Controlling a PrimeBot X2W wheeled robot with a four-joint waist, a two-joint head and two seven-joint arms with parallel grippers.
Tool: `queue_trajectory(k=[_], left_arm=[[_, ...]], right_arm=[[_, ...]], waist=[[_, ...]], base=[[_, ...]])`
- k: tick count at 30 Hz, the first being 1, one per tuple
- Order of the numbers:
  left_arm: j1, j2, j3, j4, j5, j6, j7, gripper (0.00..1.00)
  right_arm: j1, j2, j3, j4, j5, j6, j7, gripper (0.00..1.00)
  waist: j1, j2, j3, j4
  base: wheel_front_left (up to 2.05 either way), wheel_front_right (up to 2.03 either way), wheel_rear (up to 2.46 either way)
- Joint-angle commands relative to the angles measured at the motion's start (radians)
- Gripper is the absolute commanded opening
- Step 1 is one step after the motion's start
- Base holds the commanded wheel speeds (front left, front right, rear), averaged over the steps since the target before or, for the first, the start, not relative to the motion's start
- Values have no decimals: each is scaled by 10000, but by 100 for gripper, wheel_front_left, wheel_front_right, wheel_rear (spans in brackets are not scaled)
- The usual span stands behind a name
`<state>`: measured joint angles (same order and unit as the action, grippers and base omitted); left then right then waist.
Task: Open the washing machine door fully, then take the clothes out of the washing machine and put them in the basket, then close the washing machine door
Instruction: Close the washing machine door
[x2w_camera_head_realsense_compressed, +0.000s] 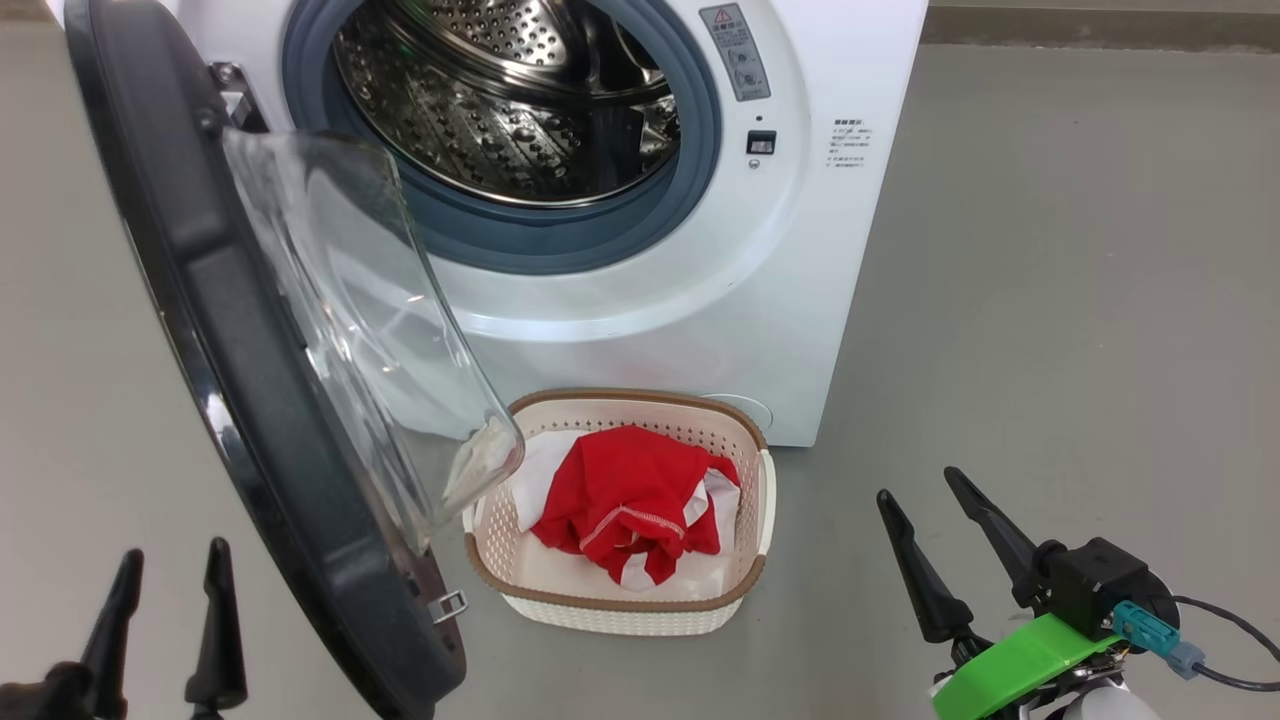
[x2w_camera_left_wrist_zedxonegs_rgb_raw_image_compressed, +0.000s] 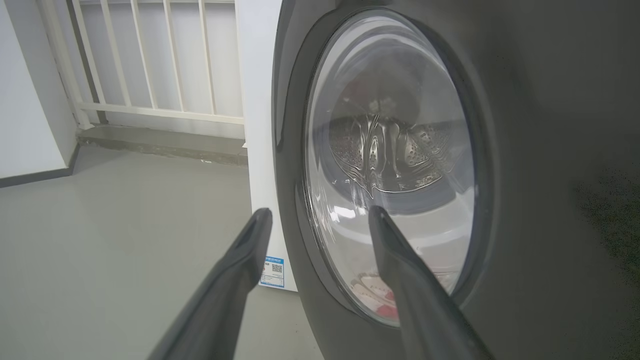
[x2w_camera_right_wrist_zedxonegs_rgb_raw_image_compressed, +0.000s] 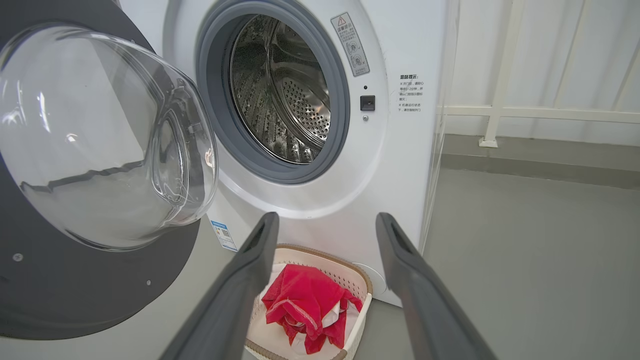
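The washing machine is being shown emptied, the washing machine door swung open. The basket, on the floor just before the machine's front, is being occupied by the clothes. Closing is judged the step in hand: a push on the door's outer face is being called for from the left end effector, spread wide and empty, as is the right end effector.

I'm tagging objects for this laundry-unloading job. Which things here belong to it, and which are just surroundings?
Belong to the job:
- washing machine door, standing open
- washing machine
- red-and-white clothes, lying in the basket
- basket, on the floor in front of the machine

Just surroundings:
- white railing
- blue QR sticker on the machine's front
- grey floor
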<state>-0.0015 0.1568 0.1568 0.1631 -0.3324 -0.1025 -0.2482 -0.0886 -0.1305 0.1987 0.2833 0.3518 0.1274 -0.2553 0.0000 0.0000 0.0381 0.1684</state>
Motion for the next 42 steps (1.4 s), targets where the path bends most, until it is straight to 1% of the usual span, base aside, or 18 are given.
queue_trajectory(k=[1, 3, 10, 17, 25, 42], left_arm=[[-128, 156, 313, -152, 208, 121, -111, 100], [-114, 88, 324, -105, 472, 167, -126, 100], [72, -352, 685, -253, 1020, 101, -133, 100], [150, -630, 1034, 107, 1458, -11, -134, 100], [93, -792, 1230, 220, 1648, -127, -135, 100], [48, -922, 1455, 278, 1892, -230, -135, 100]], right_arm=[[-147, -97, 131, -275, -19, 33, -65, 100], [-150, -99, 111, -283, -29, 33, -65, 100], [-233, -80, 129, -299, -44, 33, -65, 100], [-280, -80, 121, -274, -43, 33, -65, 100], [-262, -94, 102, -271, -40, 33, -65, 100], [-273, -70, 106, -267, -29, 33, -65, 100]], waist=[[0, 0, 20, 14], [0, 0, 50, 31], [0, 0, 147, 30], [0, 0, 149, -1], [0, 0, 66, -13], [0, 0, 43, -52]], base=[[0, 0, 0], [0, 0, 0], [0, 0, 0], [0, 0, 0], [0, 0, 0], [0, 0, 0]])
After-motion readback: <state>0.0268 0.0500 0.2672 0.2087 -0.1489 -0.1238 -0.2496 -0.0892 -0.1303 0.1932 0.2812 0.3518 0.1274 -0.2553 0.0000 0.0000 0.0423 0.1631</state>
